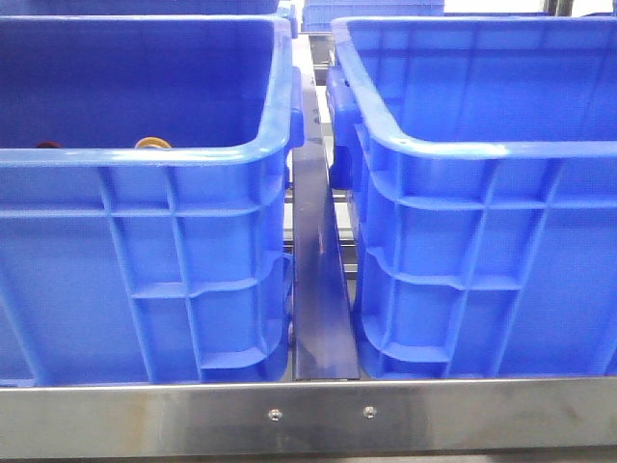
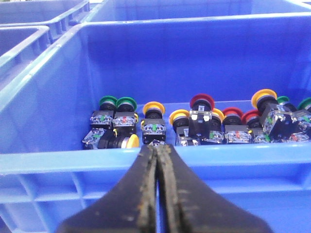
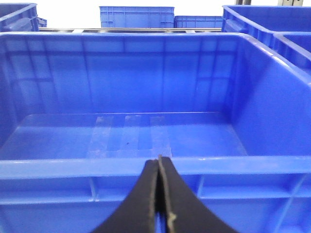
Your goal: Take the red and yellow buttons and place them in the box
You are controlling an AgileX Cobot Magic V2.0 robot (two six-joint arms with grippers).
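Two blue crates stand side by side. The left crate (image 1: 145, 159) (image 2: 48, 160) holds many push buttons. A red button (image 2: 201, 102) and a yellow button (image 2: 153, 108) stand among them, and only a dark red cap (image 1: 46, 146) and a yellow cap (image 1: 152, 143) peek over its rim in the front view. My left gripper (image 2: 156, 146) is shut and empty, just outside this crate's near rim. The right crate, the box (image 1: 463, 149) (image 3: 73, 167), has nothing in it. My right gripper (image 3: 159, 159) is shut and empty, level with the box's near rim. Neither gripper shows in the front view.
Green buttons (image 2: 116, 102) sit at both ends of the button row. A dark metal rail (image 1: 318, 289) runs between the two crates. A steel frame bar (image 1: 308, 415) crosses in front. More blue crates stand behind (image 3: 136, 17) and beside (image 2: 19, 43).
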